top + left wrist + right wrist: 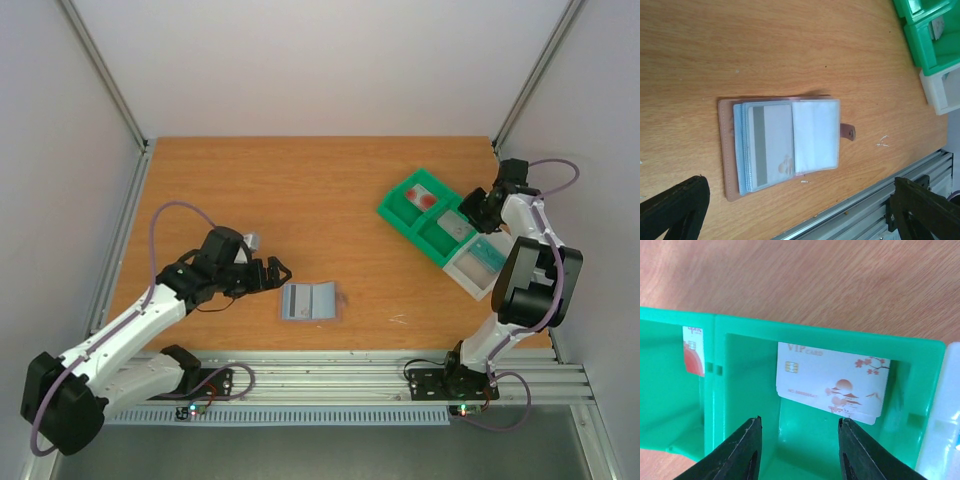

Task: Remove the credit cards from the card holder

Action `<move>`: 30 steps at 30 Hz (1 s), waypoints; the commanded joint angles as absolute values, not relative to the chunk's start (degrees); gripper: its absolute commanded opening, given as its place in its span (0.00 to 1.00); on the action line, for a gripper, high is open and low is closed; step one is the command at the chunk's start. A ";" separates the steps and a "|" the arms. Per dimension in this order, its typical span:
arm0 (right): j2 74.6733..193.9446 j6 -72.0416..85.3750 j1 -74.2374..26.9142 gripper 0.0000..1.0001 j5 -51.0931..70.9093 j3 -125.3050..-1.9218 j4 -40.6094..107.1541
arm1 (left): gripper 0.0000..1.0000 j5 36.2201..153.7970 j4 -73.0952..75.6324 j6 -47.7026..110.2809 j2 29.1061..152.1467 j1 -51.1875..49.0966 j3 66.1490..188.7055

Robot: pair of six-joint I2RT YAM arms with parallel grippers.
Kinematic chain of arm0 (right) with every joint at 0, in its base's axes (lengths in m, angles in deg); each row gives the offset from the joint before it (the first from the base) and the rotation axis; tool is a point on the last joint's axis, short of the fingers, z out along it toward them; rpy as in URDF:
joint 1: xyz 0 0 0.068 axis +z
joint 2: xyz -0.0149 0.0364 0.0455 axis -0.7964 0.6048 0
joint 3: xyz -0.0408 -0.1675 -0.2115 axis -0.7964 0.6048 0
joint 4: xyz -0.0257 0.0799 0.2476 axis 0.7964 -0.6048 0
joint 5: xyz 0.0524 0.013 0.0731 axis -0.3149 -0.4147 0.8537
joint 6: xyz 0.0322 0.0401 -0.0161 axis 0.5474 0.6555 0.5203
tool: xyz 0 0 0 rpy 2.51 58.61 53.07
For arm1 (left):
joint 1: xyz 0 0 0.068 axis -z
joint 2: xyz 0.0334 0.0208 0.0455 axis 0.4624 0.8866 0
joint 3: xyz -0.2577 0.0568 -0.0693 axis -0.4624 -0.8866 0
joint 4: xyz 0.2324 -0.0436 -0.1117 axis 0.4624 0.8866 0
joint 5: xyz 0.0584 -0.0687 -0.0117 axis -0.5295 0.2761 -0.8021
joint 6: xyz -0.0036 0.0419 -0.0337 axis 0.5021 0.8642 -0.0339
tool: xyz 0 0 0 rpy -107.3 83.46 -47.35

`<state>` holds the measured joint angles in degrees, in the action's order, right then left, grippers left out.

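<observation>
Dimly, one card (772, 142) shows inside the card holder (726, 150); left hand (275, 272) and right hand (800, 450) spread.

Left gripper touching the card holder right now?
Apart. Left wrist view: bare table separates the card holder from both sides of the open left gripper.

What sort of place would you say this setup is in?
Most likely a robotics lab test cell: a wooden tabletop boxed in by plain white panels on aluminium framing, with a left arm and right arm bolted to a rail at its near edge.
</observation>
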<state>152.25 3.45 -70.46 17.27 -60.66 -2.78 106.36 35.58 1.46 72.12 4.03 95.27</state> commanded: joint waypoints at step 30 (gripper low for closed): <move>128.67 12.48 -35.45 0.41 27.99 -46.52 -2.96 | 0.61 116.79 16.29 -4.98 85.16 3.83 85.10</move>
